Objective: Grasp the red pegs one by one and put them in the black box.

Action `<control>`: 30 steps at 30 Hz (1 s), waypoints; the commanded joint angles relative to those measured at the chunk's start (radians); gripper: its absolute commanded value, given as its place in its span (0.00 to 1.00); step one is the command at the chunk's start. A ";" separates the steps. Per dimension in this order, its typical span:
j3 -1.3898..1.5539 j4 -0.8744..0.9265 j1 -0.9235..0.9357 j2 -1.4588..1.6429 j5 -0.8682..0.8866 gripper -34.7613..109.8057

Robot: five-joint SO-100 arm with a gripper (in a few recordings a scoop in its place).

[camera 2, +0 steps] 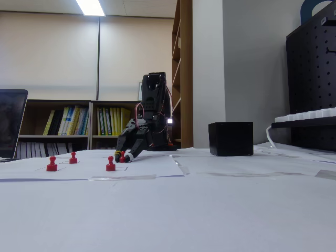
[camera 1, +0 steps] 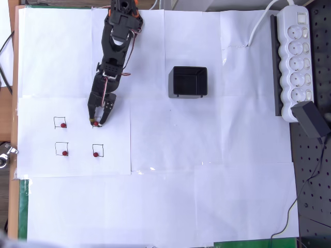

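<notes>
Straddling one glossy red peg (camera 1: 95, 123), gripper (camera 1: 98, 123) fingers parted | three knobbed red pegs (camera 1: 63, 125) on paper squares | square black box (camera 1: 189, 81) apart

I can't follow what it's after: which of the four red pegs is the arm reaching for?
The upper right peg in the overhead view. The gripper is down around it, jaws either side; the other three pegs stand apart.

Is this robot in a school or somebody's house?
It looks more like an office or lab. There are bookshelves full of binders, a long ceiling light, and a black pegboard beside the table.
</notes>
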 commanded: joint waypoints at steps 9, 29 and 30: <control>1.106 2.131 -0.374 -0.482 -0.169 0.24; 1.266 2.013 -1.103 0.101 -0.635 0.26; 1.275 2.013 -1.103 0.126 -0.635 0.27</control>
